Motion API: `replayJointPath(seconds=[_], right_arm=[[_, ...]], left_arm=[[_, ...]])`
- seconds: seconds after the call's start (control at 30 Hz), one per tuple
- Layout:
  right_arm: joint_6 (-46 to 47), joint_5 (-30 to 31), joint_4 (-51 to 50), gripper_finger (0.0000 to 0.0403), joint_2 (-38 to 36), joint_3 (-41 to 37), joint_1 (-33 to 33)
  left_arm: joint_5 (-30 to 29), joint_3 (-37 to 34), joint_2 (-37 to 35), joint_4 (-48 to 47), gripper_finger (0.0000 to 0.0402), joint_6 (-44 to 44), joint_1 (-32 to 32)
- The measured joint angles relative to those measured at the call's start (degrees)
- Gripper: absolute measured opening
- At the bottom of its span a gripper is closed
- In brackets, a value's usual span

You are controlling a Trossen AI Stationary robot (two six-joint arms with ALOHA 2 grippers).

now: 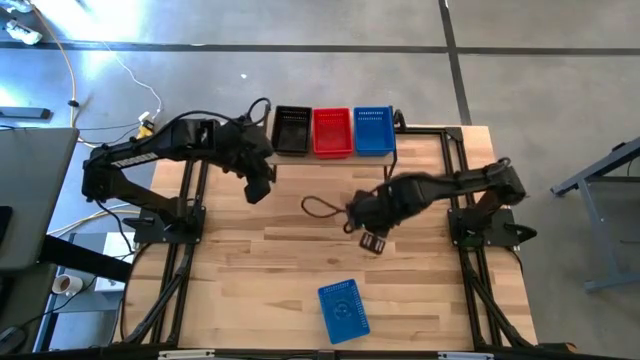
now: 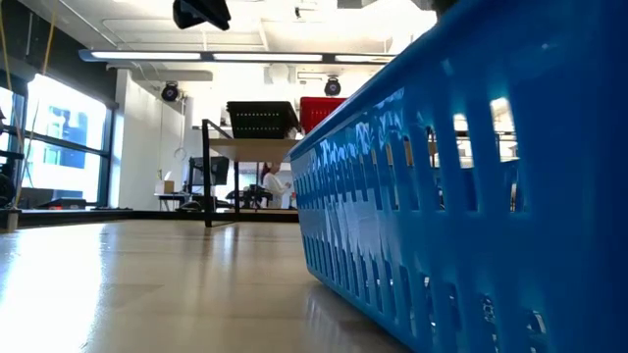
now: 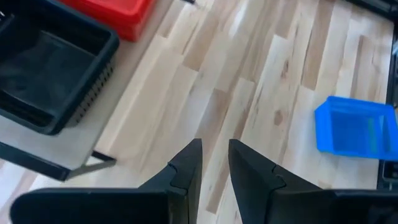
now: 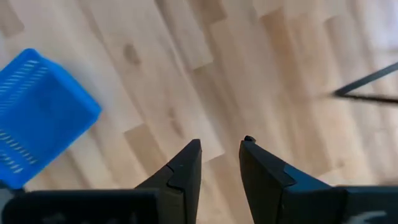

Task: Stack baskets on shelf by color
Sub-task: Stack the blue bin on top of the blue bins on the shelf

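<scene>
Room: grey concrete floor around the rig; the low view looks across to bright windows, ceiling lights and a person seated far behind
Table (image 1: 280, 270): pale wooden planks, bare in the middle, a dark cable loop (image 1: 318, 207) sticking out from the right arm's wrist above it
Shelf (image 1: 415, 160): stands at the far edge of the table, carrying a black stack (image 1: 291, 129), a red stack (image 1: 332, 132) and a blue stack (image 1: 373, 130) side by side
Loose blue basket (image 1: 343, 310): alone on the table at the near edge, opening upward, long axis running roughly near-to-far, slightly skewed
Key relation: the basket lies nearward of both claws, well apart from each; the right arm looks the nearer
Right claw (image 1: 373, 241): hangs over mid-table, fingers parted, gripping nothing
Left claw (image 1: 258, 188): just in front of the black stack, fingers a little apart, empty
</scene>
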Motion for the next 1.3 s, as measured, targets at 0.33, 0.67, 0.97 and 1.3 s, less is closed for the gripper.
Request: replayJointPath(seconds=[0.33, 0.67, 0.97, 1.3], right_arm=[[16.9, -3.6, 10.7, 0.0094, -1.1, -7.3, 8.9], [30.2, 0.8, 15.2, 0.0095, -0.6, -9.1, 16.3], [36.4, 3.1, 17.2, 0.0095, 0.6, -9.1, 18.4], [39.6, -0.4, 22.7, 0.0095, 5.9, -9.1, 18.8]], left_arm=[[-4.2, 0.0, 0.0, -5.2, 0.0071, -4.4, -3.2], [-4.5, 0.0, 0.0, -5.4, 0.0071, -5.9, -5.1], [-4.5, 0.0, 0.0, -5.5, 0.0071, -7.4, -5.1], [-4.5, 0.0, 0.0, -5.6, 0.0071, -7.3, -5.1]])
